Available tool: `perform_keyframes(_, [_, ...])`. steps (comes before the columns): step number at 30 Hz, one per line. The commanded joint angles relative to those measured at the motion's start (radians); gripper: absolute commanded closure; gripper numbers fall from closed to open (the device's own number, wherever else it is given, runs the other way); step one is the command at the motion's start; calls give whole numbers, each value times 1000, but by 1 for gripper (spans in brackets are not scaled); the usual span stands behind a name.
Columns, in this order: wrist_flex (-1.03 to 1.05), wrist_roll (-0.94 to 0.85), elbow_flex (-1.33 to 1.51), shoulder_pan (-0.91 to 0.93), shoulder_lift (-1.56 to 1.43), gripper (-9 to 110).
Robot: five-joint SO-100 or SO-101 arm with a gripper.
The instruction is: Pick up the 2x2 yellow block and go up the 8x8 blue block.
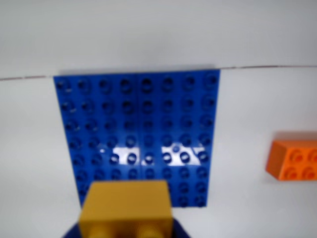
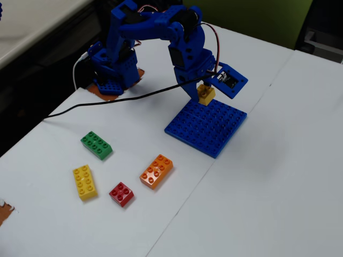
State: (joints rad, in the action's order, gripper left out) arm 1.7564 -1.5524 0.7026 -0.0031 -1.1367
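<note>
The blue gripper is shut on the 2x2 yellow block and holds it just above the far edge of the 8x8 blue block. In the wrist view the yellow block fills the bottom of the frame, with blue jaw parts on both sides of it. The blue baseplate lies beyond it, flat on the white table, with no brick on it. I cannot tell whether the yellow block touches the plate.
In the fixed view, an orange brick, a red brick, a longer yellow brick and a green brick lie left of the plate. The orange brick also shows in the wrist view. A black cable crosses the table.
</note>
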Motion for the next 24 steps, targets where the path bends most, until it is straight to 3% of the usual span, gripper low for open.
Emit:
perform_keyframes(1, [0,0,-41,-14,-9,102])
perform_keyframes(24, [2,-29,-14,-9,-25,102])
